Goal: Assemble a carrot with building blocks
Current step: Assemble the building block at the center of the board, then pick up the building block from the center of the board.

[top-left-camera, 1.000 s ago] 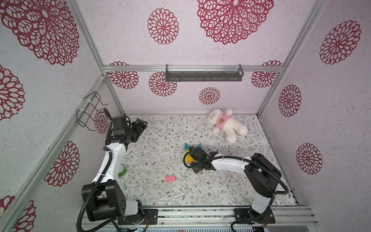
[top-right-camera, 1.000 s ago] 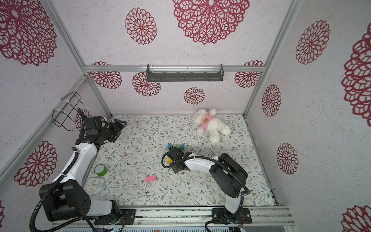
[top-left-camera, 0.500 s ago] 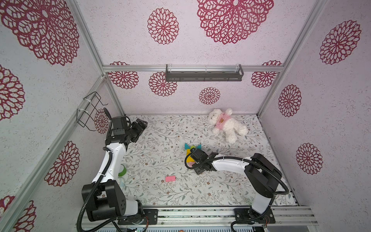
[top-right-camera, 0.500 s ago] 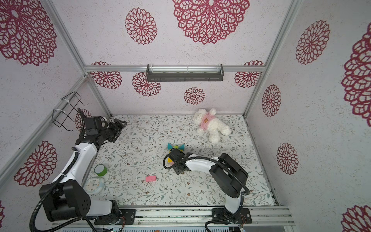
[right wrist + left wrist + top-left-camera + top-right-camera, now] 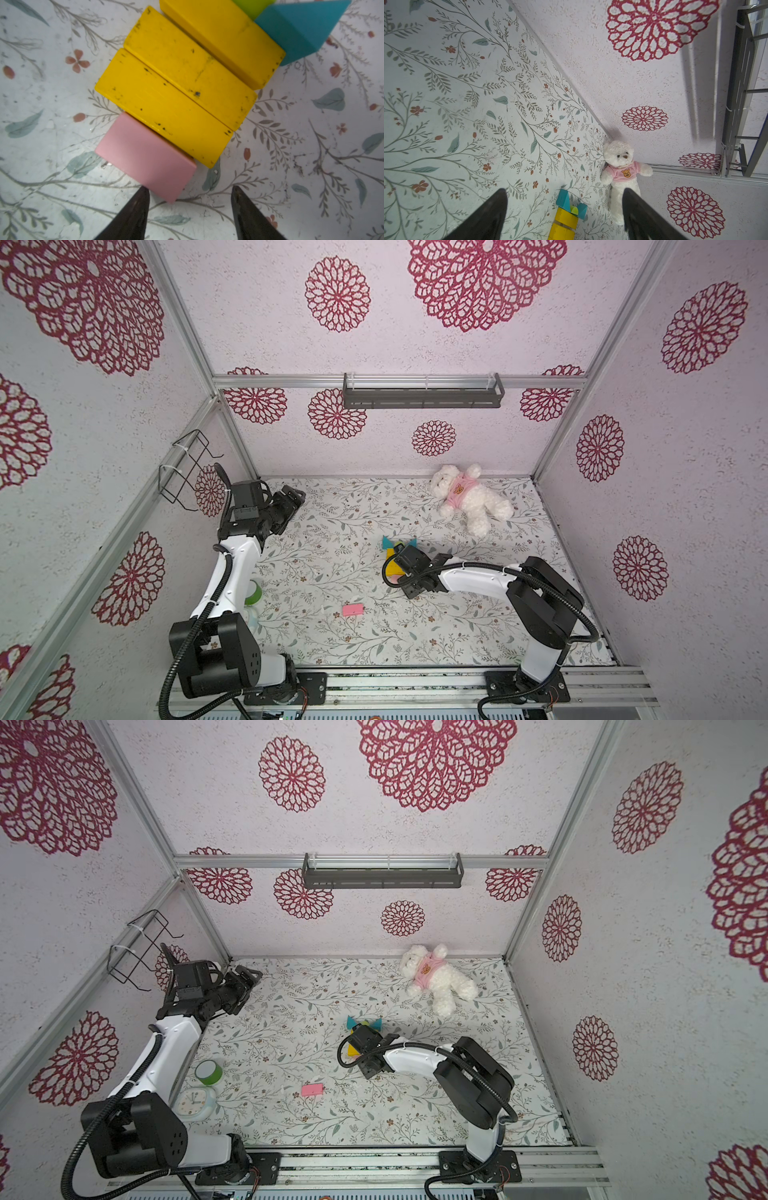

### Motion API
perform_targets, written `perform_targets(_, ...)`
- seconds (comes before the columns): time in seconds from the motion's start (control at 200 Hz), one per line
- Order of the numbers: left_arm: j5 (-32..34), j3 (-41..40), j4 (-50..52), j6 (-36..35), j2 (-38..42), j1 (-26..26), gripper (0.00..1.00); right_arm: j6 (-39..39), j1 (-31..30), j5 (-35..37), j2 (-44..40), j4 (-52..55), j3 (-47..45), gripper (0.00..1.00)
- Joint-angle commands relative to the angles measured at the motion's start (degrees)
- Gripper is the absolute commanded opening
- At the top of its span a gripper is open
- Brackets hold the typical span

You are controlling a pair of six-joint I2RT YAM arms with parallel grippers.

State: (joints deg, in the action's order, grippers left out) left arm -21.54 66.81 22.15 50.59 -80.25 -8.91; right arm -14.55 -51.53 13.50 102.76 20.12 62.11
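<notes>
The carrot lies flat mid-table: three yellow bars side by side, a pink block at the narrow end, teal triangles and a lime-green piece at the other. In both top views the right wrist covers most of it, leaving some yellow showing. My right gripper is open just to the front right of the pink end, with one fingertip at the block's corner and nothing between the jaws. A second pink block lies loose towards the front. My left gripper hangs open at the back left, holding nothing.
A white plush bear in a pink shirt lies at the back right. A green tape roll and a small clock sit beside the left arm's base. A wire basket hangs on the left wall, a dark shelf on the back wall.
The right wrist has shifted only slightly beside the carrot. The left arm has not moved.
</notes>
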Motion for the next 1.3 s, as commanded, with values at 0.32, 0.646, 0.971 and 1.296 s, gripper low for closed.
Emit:
perform_targets(0.32,0.1,0.3,-0.2,-0.4,-0.4,0.3,0.88,1.1,0.2,2.1,0.2,0.7,1.9,0.64)
perform_targets(0.646,0.1,0.4,-0.1,-0.4,-0.4,0.3,0.88,1.1,-0.3,2.6,-1.2,2.3,2.8,0.64)
perform_targets(0.971,1.0,0.3,0.2,-0.4,1.1,-1.5,0.88,6.2,-8.6,-8.2,-0.3,4.3,12.8,0.59)
perform_targets(1.296,0.8,0.4,0.2,-0.4,1.2,-4.1,0.89,14.6,-12.6,-19.0,11.6,4.7,24.3,0.60)
